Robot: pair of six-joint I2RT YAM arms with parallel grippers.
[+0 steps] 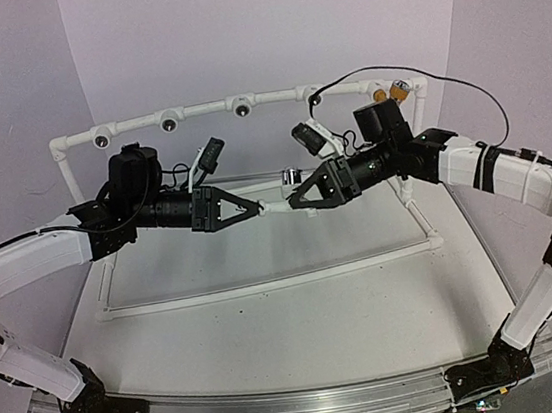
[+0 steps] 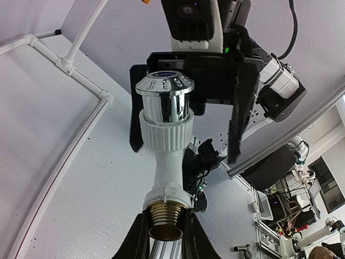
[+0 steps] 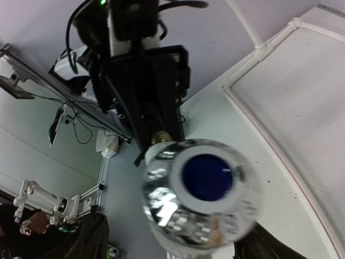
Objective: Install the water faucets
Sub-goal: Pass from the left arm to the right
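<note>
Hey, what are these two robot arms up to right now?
The left gripper is shut on the brass threaded end of the white faucet, holding it up over the table. The right gripper faces it, jaws open either side of its chrome knob, not gripping. A yellow-orange faucet sits at the far right corner of the pipe frame.

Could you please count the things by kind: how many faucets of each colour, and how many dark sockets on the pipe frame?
White plastic faucet with chrome knob: 1
Yellow-orange plastic faucet: 1
Round dark sockets showing on white pipe frame: 4
Total: 6
</note>
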